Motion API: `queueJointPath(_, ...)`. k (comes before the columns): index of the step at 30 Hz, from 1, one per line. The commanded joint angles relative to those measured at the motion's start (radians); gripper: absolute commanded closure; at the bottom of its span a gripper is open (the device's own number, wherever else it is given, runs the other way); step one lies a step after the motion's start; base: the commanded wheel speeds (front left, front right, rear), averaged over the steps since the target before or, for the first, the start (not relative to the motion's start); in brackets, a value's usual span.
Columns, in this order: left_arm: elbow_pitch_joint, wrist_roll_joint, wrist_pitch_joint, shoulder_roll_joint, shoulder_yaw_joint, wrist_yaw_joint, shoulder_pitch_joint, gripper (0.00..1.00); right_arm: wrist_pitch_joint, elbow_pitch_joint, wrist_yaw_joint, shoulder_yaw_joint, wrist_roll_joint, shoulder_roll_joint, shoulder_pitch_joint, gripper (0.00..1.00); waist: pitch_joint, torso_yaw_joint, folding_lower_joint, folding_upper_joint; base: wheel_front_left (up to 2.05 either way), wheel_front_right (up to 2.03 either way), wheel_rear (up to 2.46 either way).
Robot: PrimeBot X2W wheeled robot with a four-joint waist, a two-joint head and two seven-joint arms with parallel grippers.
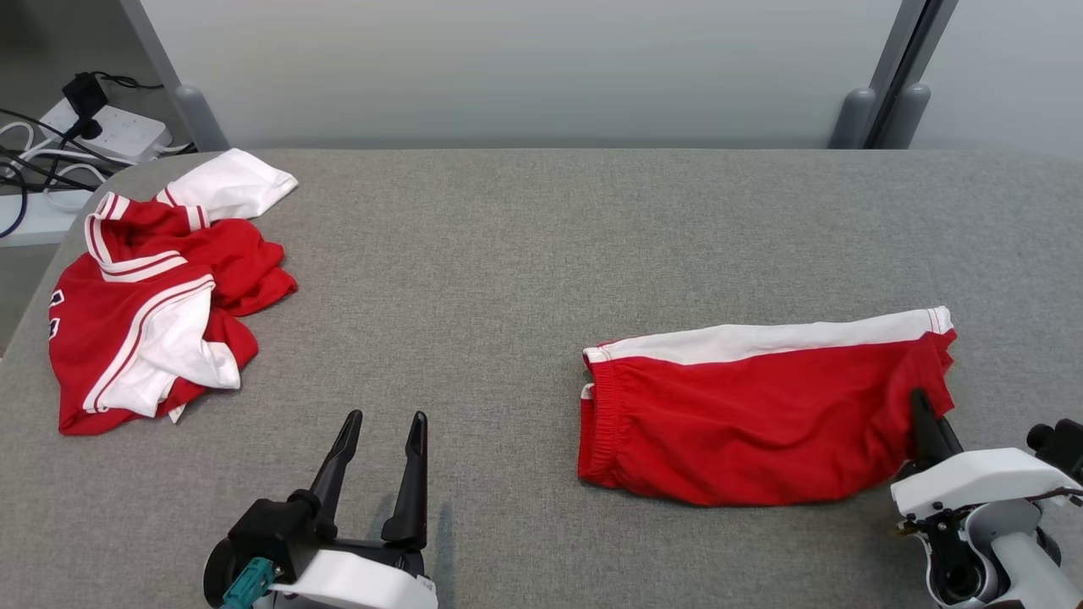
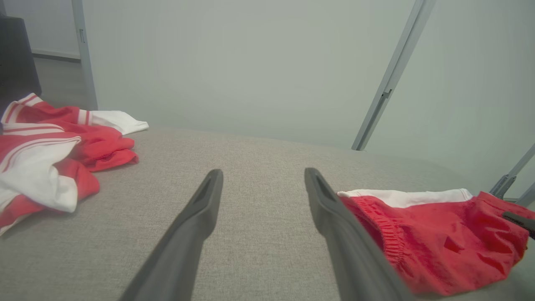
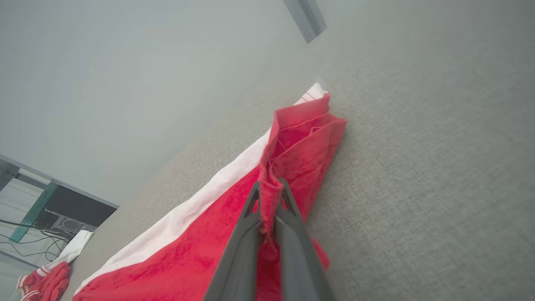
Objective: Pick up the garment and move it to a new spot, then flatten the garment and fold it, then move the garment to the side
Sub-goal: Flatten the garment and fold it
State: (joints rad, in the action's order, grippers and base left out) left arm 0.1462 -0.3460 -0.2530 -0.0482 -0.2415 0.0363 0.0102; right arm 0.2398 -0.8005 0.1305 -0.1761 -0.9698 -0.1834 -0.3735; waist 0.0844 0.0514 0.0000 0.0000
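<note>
On grey counter (image 1: 508, 254): 1 pair of red shorts (image 1: 753, 423), right side, w/ white stripe; 1 crumpled red-white heap (image 1: 152, 288), far left. 2 claws: right claw (image 3: 269, 190) pinched tight on shorts' leg end; left claw (image 1: 385, 420) spread wide, holding nothing, betw. both clothes.

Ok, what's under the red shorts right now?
The grey table shows all around the red shorts; anything beneath is covered by the cloth. The right gripper is shut on their right edge.
</note>
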Motion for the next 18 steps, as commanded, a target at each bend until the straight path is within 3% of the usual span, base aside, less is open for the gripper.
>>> queueJointPath(1,-0.02,-0.004,-0.009,-0.002,0.031,0.007,0.028,0.0,0.017,0.048,0.0,-0.033,-0.003,-0.013,0.004,1.0,-0.001,0.002,0.0,0.0,0.0,0.0,0.0)
queueJointPath(9,-0.008,-0.014,-0.009,-0.002,0.018,0.009,0.027,0.0,0.021,0.229,0.0,-0.129,0.055,-0.016,0.021,1.0,-0.019,0.031,0.0,0.0,0.0,0.0,0.0)
queueJointPath(18,0.004,-0.012,-0.009,-0.002,0.025,0.009,0.019,0.0,-0.013,0.366,0.0,-0.238,0.115,0.031,0.067,1.0,-0.031,0.089,0.0,0.0,0.0,0.0,0.0)
